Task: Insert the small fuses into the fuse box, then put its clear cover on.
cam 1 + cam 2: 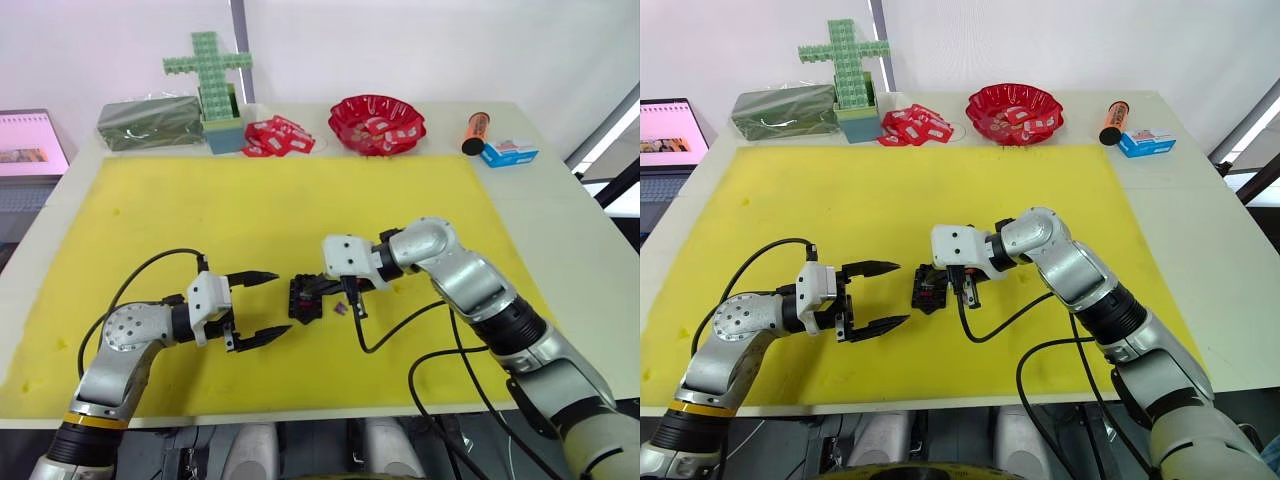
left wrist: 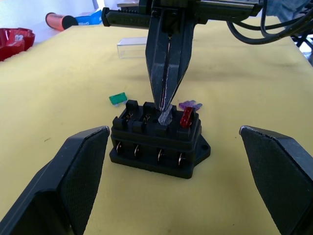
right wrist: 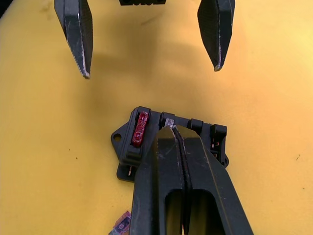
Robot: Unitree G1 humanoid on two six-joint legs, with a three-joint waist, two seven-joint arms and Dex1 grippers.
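Note:
The black fuse box [image 1: 305, 297] sits on the yellow mat [image 1: 300, 200] near its front middle. A red fuse [image 2: 187, 117] stands in one end slot. My right gripper [image 2: 165, 111] is shut on the pale grey fuse [image 3: 169, 121], tips down at the slot beside the red one. On the mat just to the right of the box lie the purple fuse [image 2: 190, 105] and the green fuse [image 2: 118, 98]. The clear cover [image 2: 132, 48] rests farther to the right on the mat. My left gripper [image 1: 272, 303] is open, level with the box and just to its left, holding nothing.
Along the table's back edge stand a green brick cross [image 1: 208, 70], a dark green box [image 1: 150, 123], red-and-white packets [image 1: 277, 137], a red bowl [image 1: 377, 123], an orange cylinder [image 1: 475, 132] and a blue box [image 1: 509, 152]. A laptop [image 1: 30, 145] is at far left.

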